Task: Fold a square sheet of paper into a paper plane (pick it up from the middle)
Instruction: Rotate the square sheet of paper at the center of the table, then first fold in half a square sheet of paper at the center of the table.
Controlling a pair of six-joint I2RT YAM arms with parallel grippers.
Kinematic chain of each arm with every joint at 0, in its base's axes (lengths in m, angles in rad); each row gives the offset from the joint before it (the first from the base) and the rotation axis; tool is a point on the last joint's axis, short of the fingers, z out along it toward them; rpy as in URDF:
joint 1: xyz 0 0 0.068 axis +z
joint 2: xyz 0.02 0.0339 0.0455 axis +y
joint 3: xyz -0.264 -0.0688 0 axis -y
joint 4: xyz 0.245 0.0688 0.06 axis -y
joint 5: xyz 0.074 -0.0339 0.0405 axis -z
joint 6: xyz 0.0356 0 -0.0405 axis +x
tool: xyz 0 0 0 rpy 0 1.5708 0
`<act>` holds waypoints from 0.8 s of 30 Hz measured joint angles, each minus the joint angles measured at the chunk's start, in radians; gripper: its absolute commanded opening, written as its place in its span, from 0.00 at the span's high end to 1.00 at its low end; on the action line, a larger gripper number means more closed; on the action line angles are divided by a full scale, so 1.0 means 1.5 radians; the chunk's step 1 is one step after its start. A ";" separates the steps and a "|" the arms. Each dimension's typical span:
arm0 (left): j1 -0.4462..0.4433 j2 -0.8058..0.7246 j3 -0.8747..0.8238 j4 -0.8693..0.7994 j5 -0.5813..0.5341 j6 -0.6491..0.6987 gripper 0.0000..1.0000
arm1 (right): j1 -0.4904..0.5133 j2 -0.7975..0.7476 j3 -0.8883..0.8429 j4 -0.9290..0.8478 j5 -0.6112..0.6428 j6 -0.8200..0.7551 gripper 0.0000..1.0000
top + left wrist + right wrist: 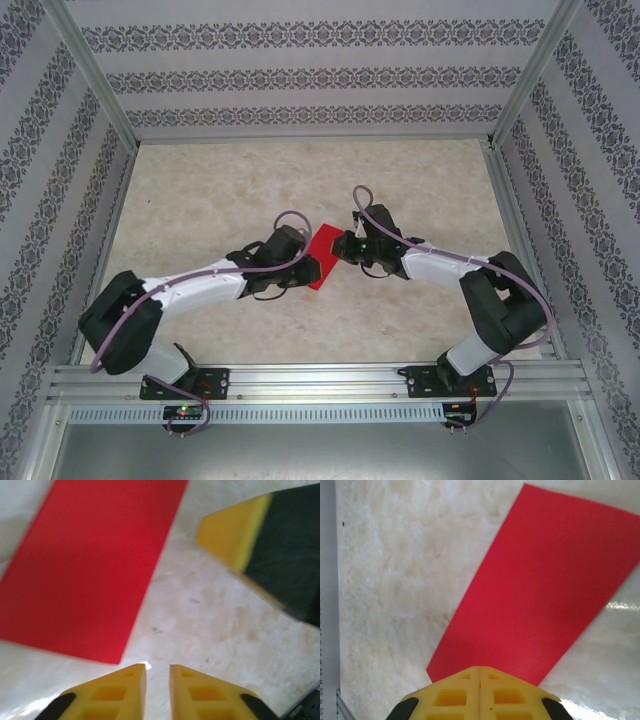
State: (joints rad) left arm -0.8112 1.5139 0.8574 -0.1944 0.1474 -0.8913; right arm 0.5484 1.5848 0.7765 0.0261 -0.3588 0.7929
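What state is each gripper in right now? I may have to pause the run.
Left gripper: narrowly open, nothing between its fingers.
Right gripper: shut, tips at the edge of the red paper; no grip visible.

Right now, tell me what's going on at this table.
A red sheet of paper lies flat in the middle of the table. It looks like a narrow rectangle, perhaps folded once. The right pincer is shut, with its tips over the sheet's short edge; whether it pinches or presses the paper is unclear. The left pincer is barely open and empty, just off the sheet's corner.
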 measured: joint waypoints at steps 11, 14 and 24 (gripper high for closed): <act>-0.009 0.134 0.039 0.033 -0.026 -0.040 1.00 | -0.014 0.091 0.001 0.022 -0.057 -0.004 1.00; -0.009 0.147 0.039 0.041 -0.025 -0.043 1.00 | -0.018 0.102 0.001 0.040 -0.068 -0.002 1.00; -0.009 0.165 0.042 0.063 -0.028 -0.040 1.00 | -0.023 0.129 0.004 0.052 -0.082 -0.002 1.00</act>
State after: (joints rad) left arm -0.8253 1.7618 0.9207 -0.1001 0.1059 -0.9516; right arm 0.5140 1.7790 0.7822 0.1036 -0.4824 0.7895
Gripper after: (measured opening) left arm 0.050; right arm 0.046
